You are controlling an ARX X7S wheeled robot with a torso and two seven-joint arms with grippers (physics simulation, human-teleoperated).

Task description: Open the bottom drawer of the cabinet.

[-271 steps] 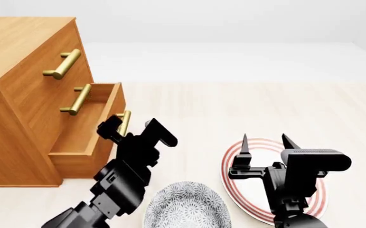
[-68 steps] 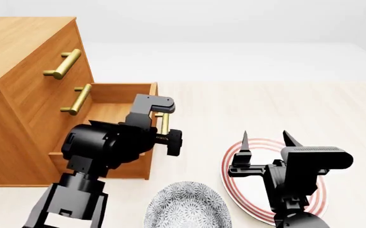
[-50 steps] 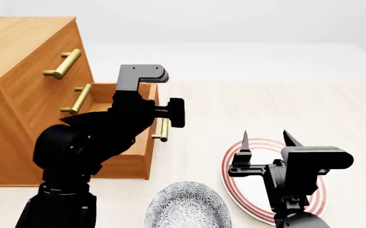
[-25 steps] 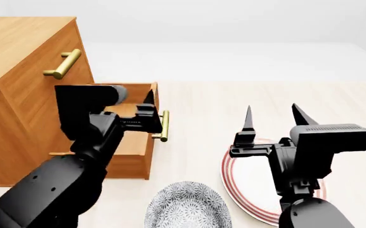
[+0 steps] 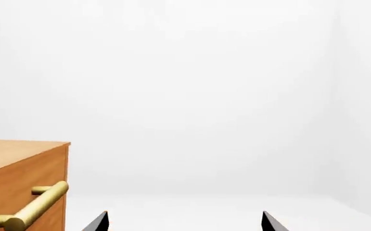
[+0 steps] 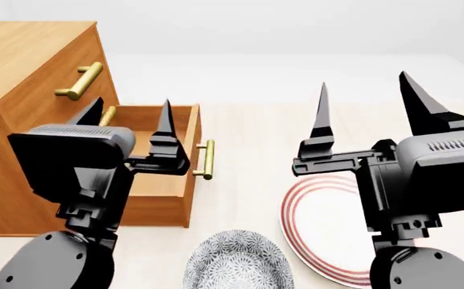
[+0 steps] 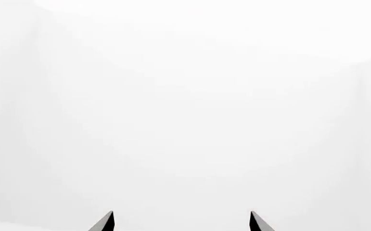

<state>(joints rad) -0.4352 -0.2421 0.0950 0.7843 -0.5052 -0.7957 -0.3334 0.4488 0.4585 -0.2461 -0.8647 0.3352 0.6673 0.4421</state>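
Note:
The cabinet (image 6: 23, 54) stands at the left of the head view, orange-brown with brass bar handles. Its bottom drawer (image 6: 185, 180) is pulled out, and its handle (image 6: 207, 159) shows at the front. My left gripper (image 6: 127, 111) is open and empty, raised in front of the drawer, fingertips pointing up. My right gripper (image 6: 368, 99) is open and empty, raised above the plate. The left wrist view shows the cabinet's top corner (image 5: 18, 168) and the top handle (image 5: 31, 211), with my open gripper (image 5: 184, 222) at the frame edge. The right wrist view shows only my open gripper (image 7: 181, 222) against white.
A red-ringed white plate (image 6: 316, 223) lies on the light wooden floor at the right. A grey patterned bowl (image 6: 236, 262) sits at the front, between my arms. The two upper drawers are shut; the middle handle (image 6: 108, 114) is partly hidden behind my left gripper.
The bottom drawer slid further out earlier and has stayed put since. My left gripper let go of its handle and rose, turning upward. My right gripper also rose from the plate.

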